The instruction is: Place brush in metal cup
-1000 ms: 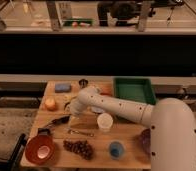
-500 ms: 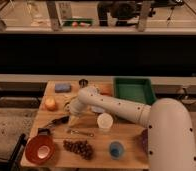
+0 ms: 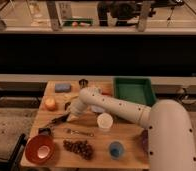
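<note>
Looking down through my one camera, I see the white arm (image 3: 123, 107) reaching from the lower right across a wooden table (image 3: 128, 145) toward its left half. The gripper (image 3: 70, 118) sits low over the board at the arm's far end, and I cannot tell how wide its fingers stand or whether they have hold of anything, since the wrist covers them.

The brush (image 3: 56, 120) lies as a slim dark streak on the wood, running out to the left and slightly down from the fingers; its near end meets the gripper, though contact may only be apparent from this angle. The metal cup (image 3: 83, 82) stands at the back edge of the table, well beyond the fingers and a little to their right.

Left of the fingers sits an orange fruit (image 3: 50, 103), and behind that a blue sponge (image 3: 62, 87). In front of the fingers lies a thin silvery utensil (image 3: 80, 132), with a red bowl (image 3: 39, 148) and a cluster of grapes (image 3: 78, 148) nearer the front edge. To the right of the fingers stand a white cup (image 3: 105, 121) and, further forward, a small blue cup (image 3: 115, 149). A green tray (image 3: 134, 91) occupies the far right corner.
</note>
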Tool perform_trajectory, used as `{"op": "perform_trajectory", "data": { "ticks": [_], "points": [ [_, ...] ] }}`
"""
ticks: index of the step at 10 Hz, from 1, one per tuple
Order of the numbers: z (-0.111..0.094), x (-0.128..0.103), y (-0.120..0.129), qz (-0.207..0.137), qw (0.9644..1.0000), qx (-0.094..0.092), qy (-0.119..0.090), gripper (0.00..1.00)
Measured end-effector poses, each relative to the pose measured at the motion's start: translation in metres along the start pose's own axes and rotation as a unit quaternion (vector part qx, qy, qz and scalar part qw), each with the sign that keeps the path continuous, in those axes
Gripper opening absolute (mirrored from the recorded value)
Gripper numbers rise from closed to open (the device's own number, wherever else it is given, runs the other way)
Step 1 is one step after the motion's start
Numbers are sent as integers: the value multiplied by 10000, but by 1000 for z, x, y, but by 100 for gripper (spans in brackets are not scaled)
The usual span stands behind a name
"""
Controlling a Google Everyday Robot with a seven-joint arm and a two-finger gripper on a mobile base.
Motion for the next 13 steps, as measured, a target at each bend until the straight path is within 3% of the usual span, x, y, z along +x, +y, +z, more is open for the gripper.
{"op": "perform_trajectory", "data": {
  "ticks": [3,7,10,13],
  "points": [
    [-14,1,1,-14,10000,59,-38,0],
    [-57,-10,-3,-66,9990,438,91,0],
    [-76,-19,-7,-198,9973,685,184,0],
    [-106,-32,-13,-310,9949,957,57,0]
  ]
}}
